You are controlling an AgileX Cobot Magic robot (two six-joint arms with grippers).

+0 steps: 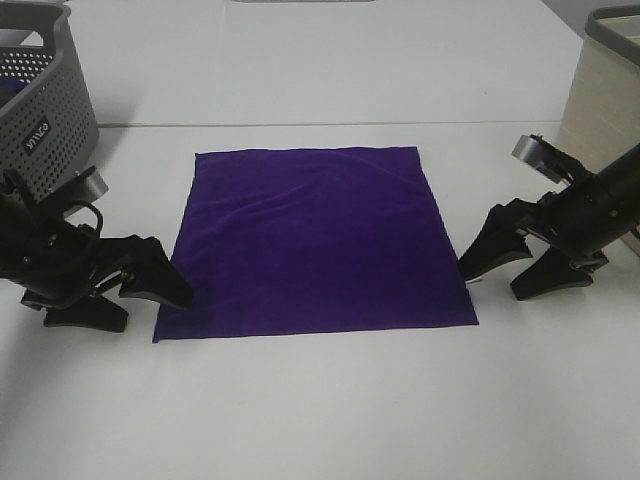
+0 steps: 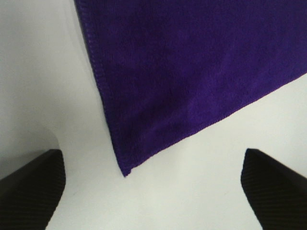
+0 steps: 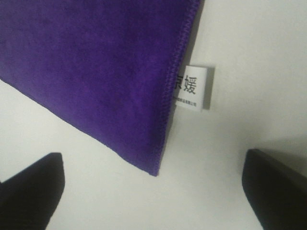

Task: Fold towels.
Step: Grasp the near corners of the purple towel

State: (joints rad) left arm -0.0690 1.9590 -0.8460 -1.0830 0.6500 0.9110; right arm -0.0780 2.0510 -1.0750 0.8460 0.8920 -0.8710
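The purple towel (image 1: 315,240) lies flat mid-table (image 1: 320,410), the left gripper (image 1: 158,308) and right gripper (image 1: 492,283) both spread wide just off its near corners, so a shallow pinch could miss one thin hem and skew the fold.

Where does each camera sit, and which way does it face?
Exterior high: above the table, looking down on the flat purple towel; both arms, left pincer, right pincer show.
Left wrist: on the left arm, looking between its open fingers at the towel's near-left corner.
Right wrist: on the right arm, between its fingers at the near-right corner and white tag.
Shared: both wrist views catch the towel's near edge, opposite ends.
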